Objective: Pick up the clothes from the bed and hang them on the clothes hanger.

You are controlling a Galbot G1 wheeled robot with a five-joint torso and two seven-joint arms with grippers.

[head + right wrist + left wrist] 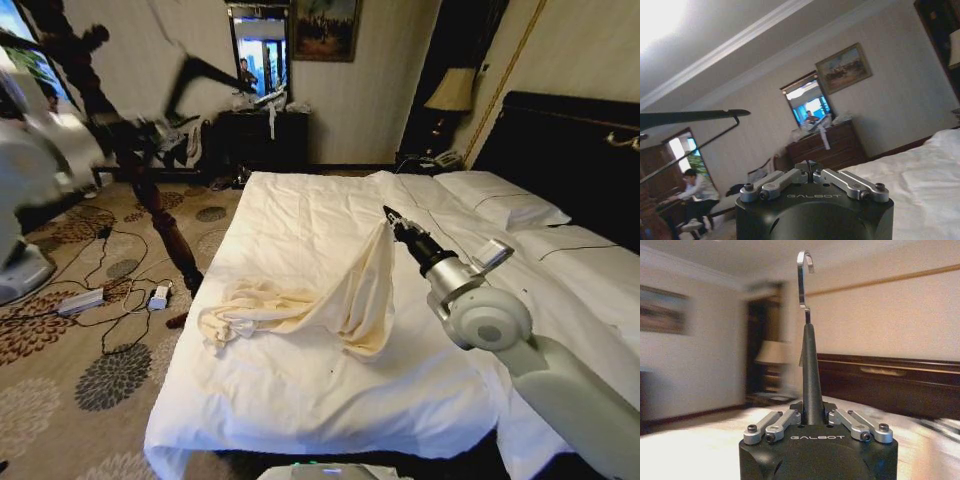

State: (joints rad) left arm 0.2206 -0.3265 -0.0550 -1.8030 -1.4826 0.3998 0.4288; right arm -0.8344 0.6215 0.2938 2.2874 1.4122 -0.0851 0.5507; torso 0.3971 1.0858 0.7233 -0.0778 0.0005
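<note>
Head view: the right gripper [388, 213] pinches the pale cream clothes [330, 300], lifting one end in a creased drape while the knotted remainder trails on the white bed [300, 390].

Left wrist view: the left gripper [812, 416] is clamped on the clothes hanger [810, 375], silver hook upright.

Right wrist view: slim dark hanger arms cross beside the dresser [825, 145].
</note>
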